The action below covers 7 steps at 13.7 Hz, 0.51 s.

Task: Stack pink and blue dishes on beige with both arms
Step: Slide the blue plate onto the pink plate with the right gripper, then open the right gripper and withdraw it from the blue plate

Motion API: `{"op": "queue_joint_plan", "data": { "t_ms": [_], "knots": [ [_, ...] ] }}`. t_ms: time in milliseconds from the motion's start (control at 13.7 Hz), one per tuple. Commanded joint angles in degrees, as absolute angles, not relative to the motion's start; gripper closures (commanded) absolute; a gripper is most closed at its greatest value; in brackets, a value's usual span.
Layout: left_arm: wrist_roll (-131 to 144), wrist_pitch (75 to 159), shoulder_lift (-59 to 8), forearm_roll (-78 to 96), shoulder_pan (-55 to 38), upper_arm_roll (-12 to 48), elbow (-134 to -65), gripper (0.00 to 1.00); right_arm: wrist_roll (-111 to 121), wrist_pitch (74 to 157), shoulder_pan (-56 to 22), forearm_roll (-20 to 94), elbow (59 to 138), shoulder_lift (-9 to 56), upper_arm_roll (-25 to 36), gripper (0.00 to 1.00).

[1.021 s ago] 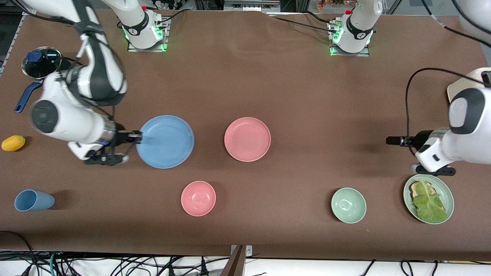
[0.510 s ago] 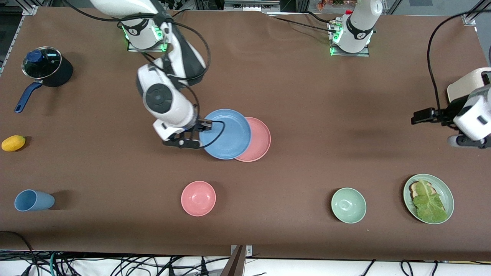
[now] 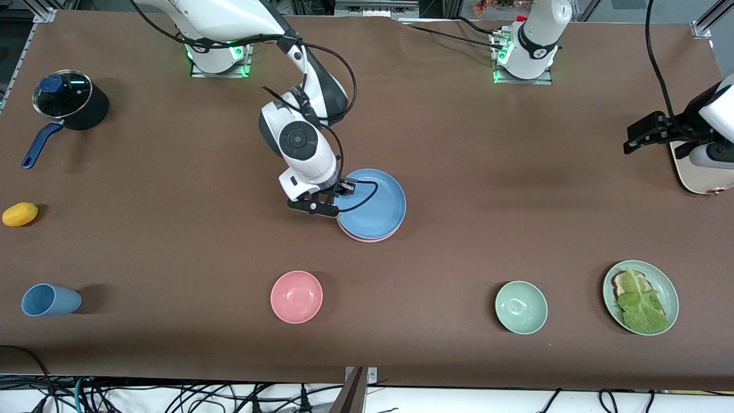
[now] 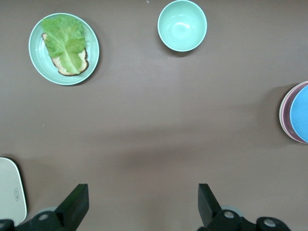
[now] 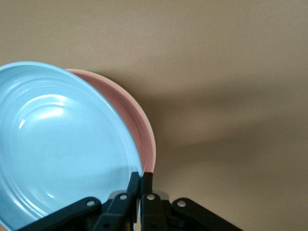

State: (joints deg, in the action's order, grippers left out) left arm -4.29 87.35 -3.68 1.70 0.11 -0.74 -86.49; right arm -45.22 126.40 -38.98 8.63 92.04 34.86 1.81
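Note:
The light blue plate (image 3: 375, 202) lies over the pink plate (image 3: 367, 238) in the middle of the table, and only a thin pink edge shows under it. My right gripper (image 3: 346, 192) is shut on the blue plate's rim on the side toward the right arm's end. In the right wrist view its fingers (image 5: 134, 184) pinch the blue plate (image 5: 62, 144), with the pink plate (image 5: 137, 130) just under it. The beige plate (image 3: 691, 171) sits at the left arm's end, partly hidden by that arm. My left gripper (image 3: 631, 139) hangs open and empty beside it; the left wrist view shows the beige plate (image 4: 8, 190) beside the open left gripper (image 4: 142, 204).
Near the front camera stand a blue cup (image 3: 49, 300), a small pink bowl (image 3: 296, 296), a pale green bowl (image 3: 520, 307) and a green plate with lettuce (image 3: 665, 287). A yellow fruit (image 3: 20, 214) and a lidded dark pot (image 3: 66, 103) are at the right arm's end.
My right gripper has carried the blue plate from the right arm's end to over the pink plate. My left gripper has moved away from the lettuce plate toward the beige plate.

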Motion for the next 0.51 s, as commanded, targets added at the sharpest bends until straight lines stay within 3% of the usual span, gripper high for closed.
{"op": "queue_joint_plan", "data": {
  "t_ms": [0, 438],
  "knots": [
    [-5.3, 89.5, -1.5, 1.9, -0.6, -1.7, -90.6, 0.0, -45.9, 126.2, -38.8, 8.3, 90.1, 36.2, 2.3, 1.0],
    [-5.5, 90.1, 1.0, -2.3, -0.6, -1.1, -94.2, 0.0, -46.4, 127.6, -39.1, 9.0, 90.1, 38.1, 2.3, 1.0]
  ]
}}
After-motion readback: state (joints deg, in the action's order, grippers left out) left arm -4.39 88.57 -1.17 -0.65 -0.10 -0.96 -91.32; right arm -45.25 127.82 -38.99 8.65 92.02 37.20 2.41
